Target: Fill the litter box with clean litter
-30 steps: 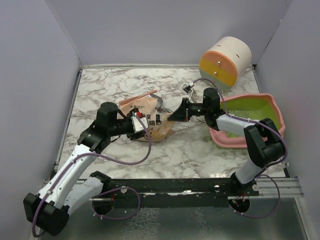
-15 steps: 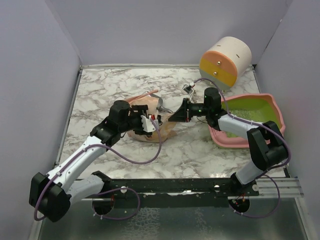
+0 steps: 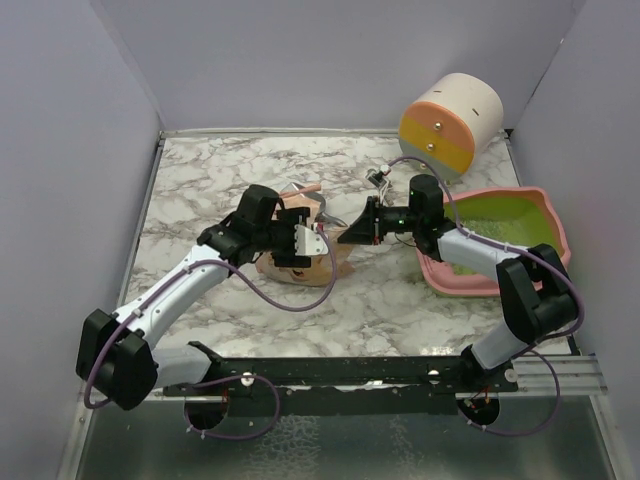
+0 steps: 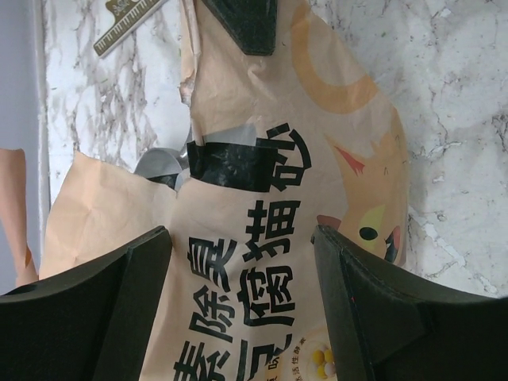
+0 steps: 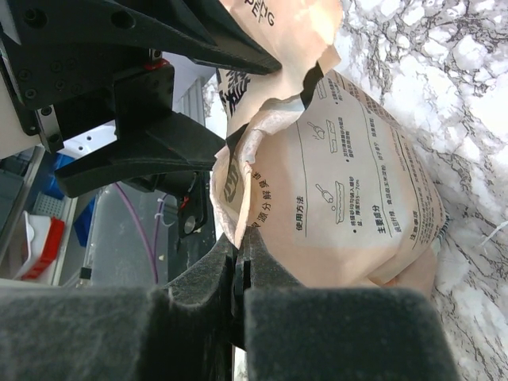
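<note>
Bright, even, diffuse light from overhead; only soft, short shadows under arms on marble tabletop (image 3: pixel 200 180). No harsh glare. Top view sharp, slight wide-angle bend at edges. Left wrist: crisp on paper bag (image 4: pixel 262 198) print, dark left fingers (image 4: pixel 103 317) a bit soft. Right wrist: close-up right fingers (image 5: pixel 333 333) blurred, bkgd at left washed out.

The left arm (image 3: pixel 170 298) and right arm (image 3: pixel 466 247): white link shells between bulky black joint housings, each trailed by a looping purple cable (image 3: pixel 288 308); bases on a black crossbar (image 3: pixel 350 372) with pale screw heads. The left gripper (image 4: pixel 240 234) has smooth black wedge-shaped fingers (image 4: pixel 95 317); the right gripper (image 5: pixel 240 250) has matt dark-grey, fine-grained fingers (image 5: pixel 190 317)
</note>
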You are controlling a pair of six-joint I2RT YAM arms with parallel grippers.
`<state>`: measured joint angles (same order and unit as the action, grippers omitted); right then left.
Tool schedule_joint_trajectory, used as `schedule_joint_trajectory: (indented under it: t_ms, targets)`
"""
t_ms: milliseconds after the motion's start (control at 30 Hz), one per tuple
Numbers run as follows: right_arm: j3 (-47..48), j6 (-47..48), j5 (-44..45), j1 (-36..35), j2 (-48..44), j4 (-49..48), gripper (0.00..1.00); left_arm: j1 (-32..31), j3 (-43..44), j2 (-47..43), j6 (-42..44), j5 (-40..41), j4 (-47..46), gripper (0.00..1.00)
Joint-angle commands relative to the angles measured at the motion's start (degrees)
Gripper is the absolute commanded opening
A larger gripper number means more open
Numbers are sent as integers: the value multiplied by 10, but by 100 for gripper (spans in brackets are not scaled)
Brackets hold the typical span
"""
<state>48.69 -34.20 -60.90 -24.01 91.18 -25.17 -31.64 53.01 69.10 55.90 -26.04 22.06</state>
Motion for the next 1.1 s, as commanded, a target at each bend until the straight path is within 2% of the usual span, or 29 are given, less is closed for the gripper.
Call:
schedule_joint_trajectory:
  t_ms: [0,100,233,467,633,767,900,967,1000,1067]
  targets:
    - [2,7,-27,3,-37,-5,1,-3,51,43,21,-46,105,74]
    - [5,17,-19,4,-41,12,1,-4,72,53,30,-17,125,74]
    - [7,20,-18,4,-39,17,1,16,71,1,29,21,132,75]
    - [0,7,-33,4,-33,-11,1,60,27,-57,63,93,127,77]
    - [-6,0,-44,4,-29,-29,1,68,29,-21,58,78,109,78]
    - [-8,-3,-53,4,-21,-37,1,79,41,25,76,133,126,79]
    - [-13,1,-55,4,-23,-37,1,101,53,49,75,132,129,78]
    - [-16,5,-55,7,-26,-32,1,104,57,56,81,146,140,74]
    - [-16,5,-55,9,-26,-29,1,104,55,57,89,159,142,69]
    - [-17,8,-50,13,-29,-21,1,104,49,53,111,190,135,50]
